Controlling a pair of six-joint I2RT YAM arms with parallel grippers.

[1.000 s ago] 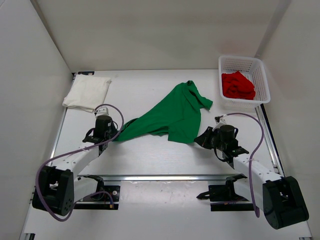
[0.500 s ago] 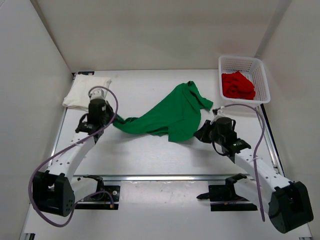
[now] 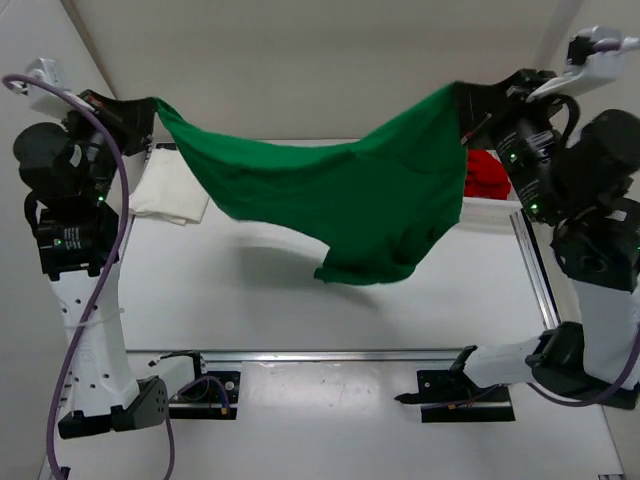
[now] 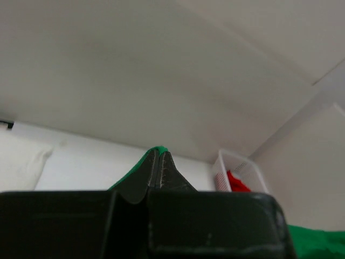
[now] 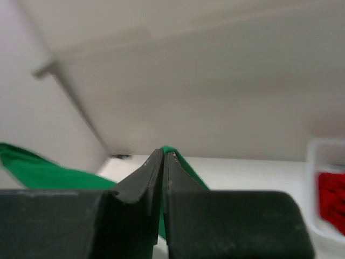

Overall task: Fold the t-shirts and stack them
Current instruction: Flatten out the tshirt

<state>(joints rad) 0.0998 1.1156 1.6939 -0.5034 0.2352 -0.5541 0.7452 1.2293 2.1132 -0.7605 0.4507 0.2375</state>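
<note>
The light is bright and even, and it seems to come from above. In the top view the white tabletop shows almost no glare. Only a soft, pale shadow lies on it under the hanging bright green cloth t-shirt, whose colour looks strong and clean. This view is sharp. Both wrist views are dimmer and greyer. There the black left claw and the black right claw are very near the lens, dark and with little detail. In the right wrist view the red cloth t-shirt at the right edge and the green cloth at the left edge are blurred.
</note>
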